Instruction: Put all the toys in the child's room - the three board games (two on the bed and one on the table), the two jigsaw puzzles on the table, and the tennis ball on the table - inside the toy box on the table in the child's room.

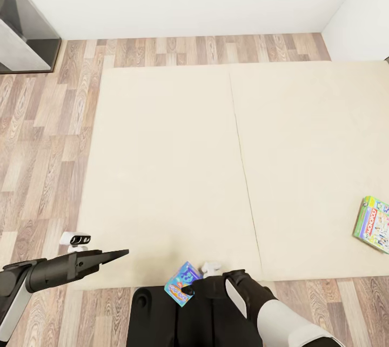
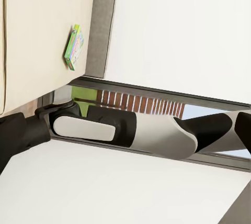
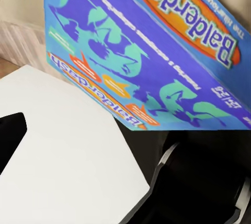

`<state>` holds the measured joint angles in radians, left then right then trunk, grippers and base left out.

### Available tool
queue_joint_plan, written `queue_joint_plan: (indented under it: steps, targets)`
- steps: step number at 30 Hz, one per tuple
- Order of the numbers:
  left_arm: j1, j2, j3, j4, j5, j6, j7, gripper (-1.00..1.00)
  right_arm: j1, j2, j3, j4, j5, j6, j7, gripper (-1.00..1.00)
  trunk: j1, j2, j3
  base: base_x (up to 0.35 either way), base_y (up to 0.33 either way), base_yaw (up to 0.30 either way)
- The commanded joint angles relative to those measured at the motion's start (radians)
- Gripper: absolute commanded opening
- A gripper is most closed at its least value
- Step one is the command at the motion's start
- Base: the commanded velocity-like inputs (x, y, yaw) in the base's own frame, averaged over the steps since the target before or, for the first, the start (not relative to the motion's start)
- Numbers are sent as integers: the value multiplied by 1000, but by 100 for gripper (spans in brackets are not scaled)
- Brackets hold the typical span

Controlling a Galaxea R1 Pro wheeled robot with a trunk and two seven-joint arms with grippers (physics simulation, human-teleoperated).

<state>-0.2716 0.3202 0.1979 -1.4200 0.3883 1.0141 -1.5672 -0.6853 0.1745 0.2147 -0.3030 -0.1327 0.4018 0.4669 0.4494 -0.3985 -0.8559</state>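
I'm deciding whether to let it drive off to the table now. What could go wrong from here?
The blue board game sits tilted at the right gripper, near the bed's edge; how firm the hold is cannot be seen, so it might slip during travel. The second board game remains on the bed's far right and could be left behind.

Green-red printed game box (image 1: 373, 224) on cream mattress: right side chopped by frame edge. Blue printed game box (image 1: 181, 284): part of right side hidden behind right arm.
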Motion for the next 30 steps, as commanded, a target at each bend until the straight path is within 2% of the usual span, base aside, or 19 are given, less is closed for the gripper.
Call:
queue_joint_plan:
  steps: [1, 10, 17, 30]
  targets:
    - [0, 0, 0, 0, 0, 11, -4, 100, 0, 0, 3, -1, -11, 7, -2, 100, 1, -2, -1, 0, 0, 0]
    - [0, 0, 0, 0, 0, 11, -4, 100, 0, 0, 3, -1, -13, 8, 2, 100, 1, -2, -1, 0, 0, 0]
    - [0, 0, 0, 0, 0, 11, -4, 100, 0, 0, 3, -1, -13, 8, 62, 100, 1, -2, -1, 0, 0, 0]
    - [0, 0, 0, 0, 0, 11, -4, 100, 0, 0, -2, -23, -19, 26, 80, 100, 1, -2, -1, 0, 0, 0]
